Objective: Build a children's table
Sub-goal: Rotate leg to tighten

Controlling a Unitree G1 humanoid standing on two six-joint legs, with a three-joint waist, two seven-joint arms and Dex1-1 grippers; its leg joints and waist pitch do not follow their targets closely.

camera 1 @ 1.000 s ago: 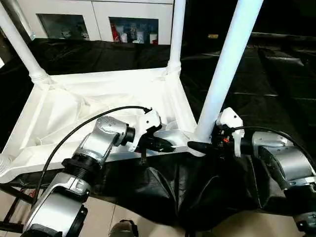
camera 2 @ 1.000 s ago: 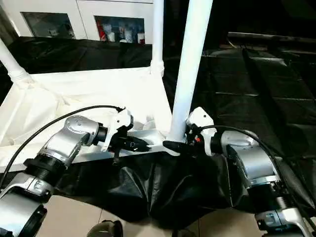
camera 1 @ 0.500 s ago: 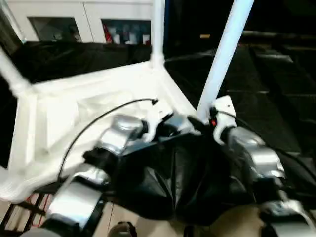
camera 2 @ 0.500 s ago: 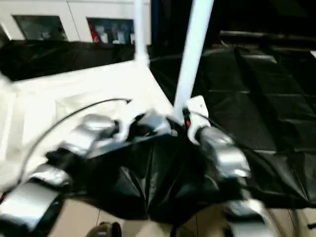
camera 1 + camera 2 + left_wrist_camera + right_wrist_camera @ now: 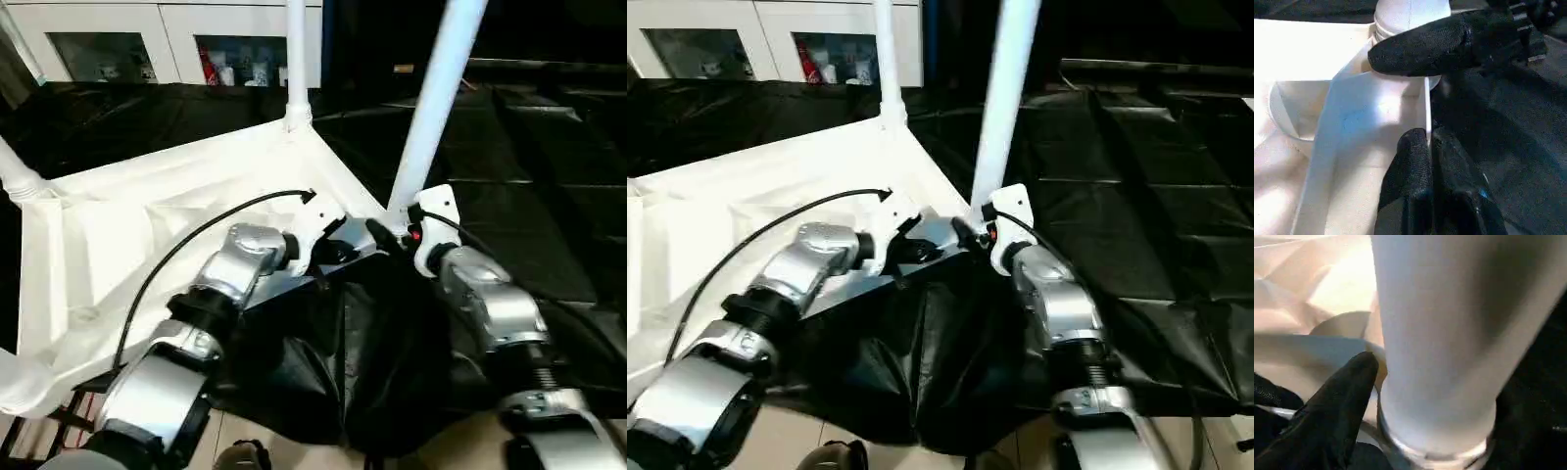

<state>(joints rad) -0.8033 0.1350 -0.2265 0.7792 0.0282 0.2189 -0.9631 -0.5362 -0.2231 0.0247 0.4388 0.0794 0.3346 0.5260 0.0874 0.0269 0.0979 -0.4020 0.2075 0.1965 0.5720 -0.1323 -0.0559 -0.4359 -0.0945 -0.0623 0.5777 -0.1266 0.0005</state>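
The children's table lies upside down: its white tabletop point(image 5: 147, 225) shows the ribbed underside, and white legs stand up from the corner sockets. The near-right leg point(image 5: 436, 98) rises beside my arms, a far leg point(image 5: 295, 59) stands behind it, and another leg point(image 5: 15, 171) is at the left edge. My left gripper point(image 5: 338, 253) is shut on the tabletop's thin rim point(image 5: 1426, 112) just beside the near-right socket. My right gripper point(image 5: 387, 230) is open around the base of the near-right leg point(image 5: 1440, 333), with one black finger point(image 5: 1342, 401) lying next to the socket.
The tabletop rests on a black-draped work table point(image 5: 549, 196), whose cloth point(image 5: 372, 362) hangs over the front edge below my grippers. White cabinets with glass doors point(image 5: 118, 44) stand at the back. A black cable point(image 5: 196, 235) arcs over my left forearm.
The whole picture has shifted, so the camera moved. Both grippers stay at the same near-right corner, the left on the rim and the right at the leg's base.
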